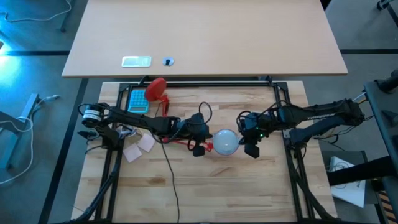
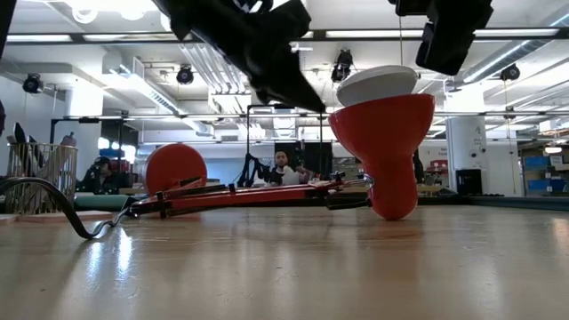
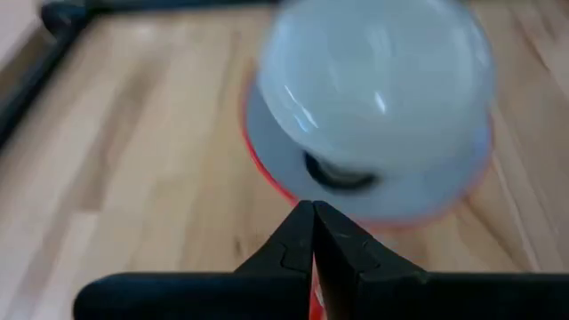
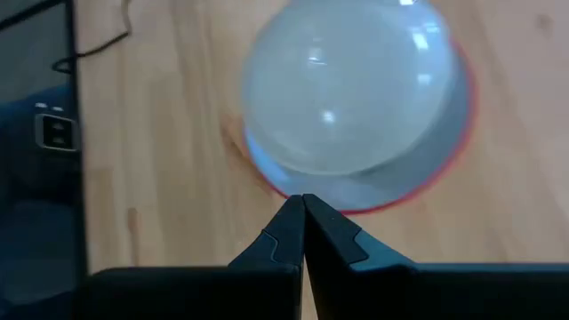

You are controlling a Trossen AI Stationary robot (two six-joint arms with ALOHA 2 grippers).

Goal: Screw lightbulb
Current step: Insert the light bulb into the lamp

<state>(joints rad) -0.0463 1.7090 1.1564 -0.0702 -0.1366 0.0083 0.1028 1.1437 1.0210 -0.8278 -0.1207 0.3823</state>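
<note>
A red lamp lies on the wooden table, its shade [image 2: 384, 147] mouth-up at the middle and its red arm [image 2: 240, 191] along the tabletop. The white lightbulb [image 1: 225, 140] sits in the shade's mouth, its rounded top [image 2: 378, 84] rising above the rim; its lower end is hidden inside the shade. My left gripper [image 1: 202, 147] hangs shut just left of the shade, above the lamp's arm. My right gripper [image 1: 252, 148] hangs shut just right of the shade. Both wrist views show the bulb [image 3: 373, 80] [image 4: 351, 89] beyond shut fingertips, apart from them.
The lamp's round red foot [image 1: 155, 89] lies at the far left beside a blue object [image 1: 138, 99]. Pale paper pieces [image 1: 140, 146] lie near the left arm. A black cable [image 1: 169, 171] runs toward the near edge. Black frame rails [image 1: 292, 174] border the table.
</note>
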